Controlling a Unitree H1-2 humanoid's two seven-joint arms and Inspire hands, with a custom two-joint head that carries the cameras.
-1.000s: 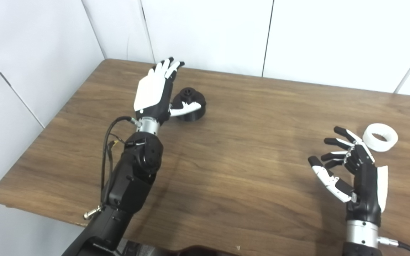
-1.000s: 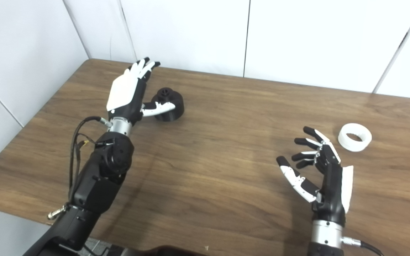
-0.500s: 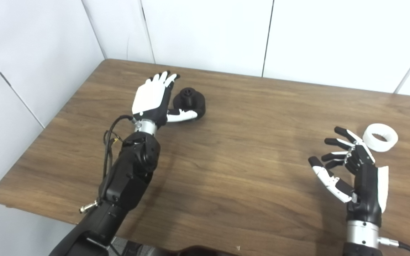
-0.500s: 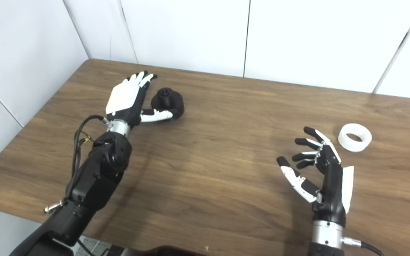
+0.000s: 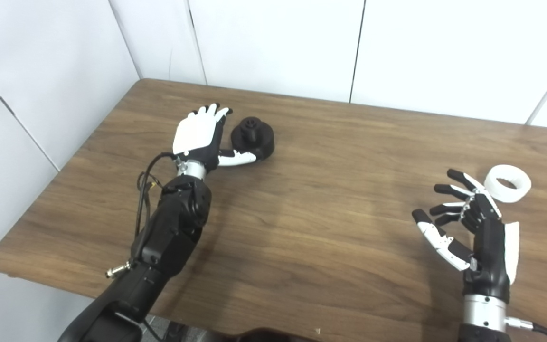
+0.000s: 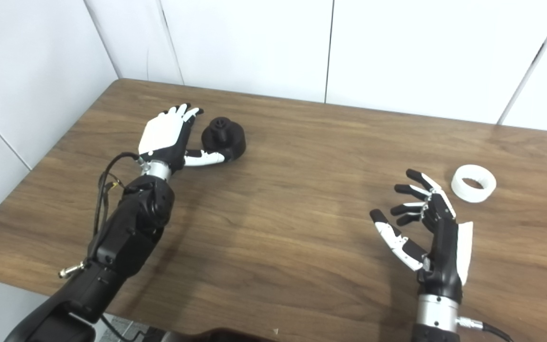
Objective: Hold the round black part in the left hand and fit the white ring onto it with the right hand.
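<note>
The round black part (image 5: 253, 138) sits on the brown wooden table (image 5: 302, 213), near the far left corner. It stands upright, with its small knob pointing up and its wide flat bottom on the wood.

The left hand (image 5: 199, 136) is just beside it, on its left. The hand is open, with the white back facing up and the fingers (image 5: 209, 111) reaching toward the wall. The thumb (image 5: 238, 158) sticks out along the near side of the black part, very close to it, but whether it touches cannot be told. The hand is not holding the part.

The white ring (image 5: 507, 183) lies flat on the table far over on the right, with its hole pointing up. The right hand (image 5: 473, 228) is near it, a little closer to the robot and not touching it. That hand is open too, with its fingers spread apart and curled a bit, and it holds nothing.
</note>
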